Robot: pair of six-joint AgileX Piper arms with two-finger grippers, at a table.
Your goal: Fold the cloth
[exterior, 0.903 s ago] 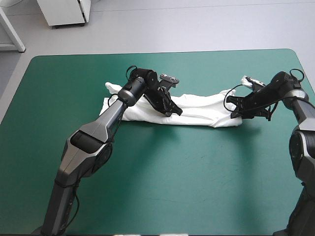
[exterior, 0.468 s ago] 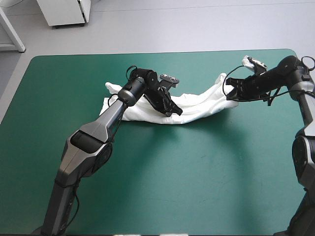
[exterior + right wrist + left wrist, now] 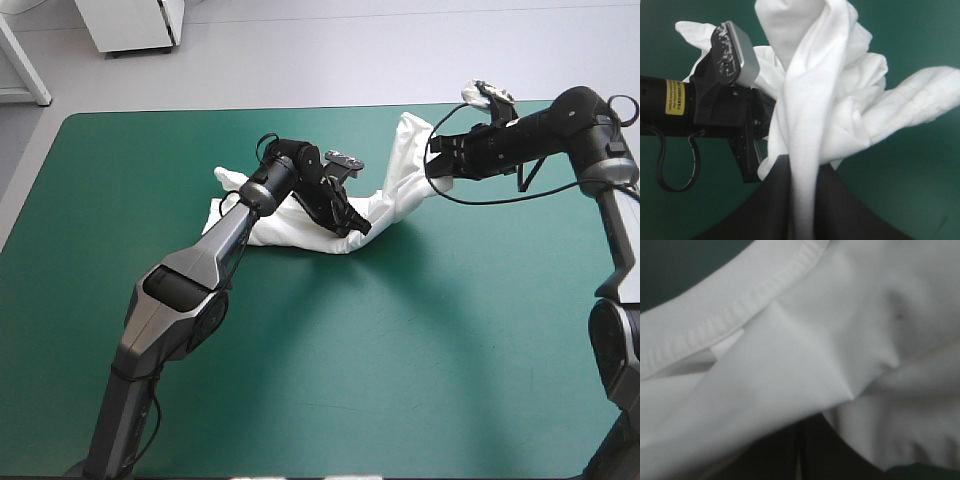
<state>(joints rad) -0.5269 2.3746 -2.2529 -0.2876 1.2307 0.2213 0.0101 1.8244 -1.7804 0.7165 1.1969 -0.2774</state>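
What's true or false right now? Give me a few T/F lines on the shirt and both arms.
1. The right jaws are shut on the T-shirt, holding one end up off the table. True.
2. The left jaws hang open above the T-shirt, clear of it. False: they are down at its middle, shut.
3. The whole T-shirt lies flat. False: the end toward the right arm rises in a bunched column. Only the left part lies on the table.
4. The two arms grip the T-shirt at different places. False: only the right arm grips it.
5. A brown box stands on the table. False: no box is in view.
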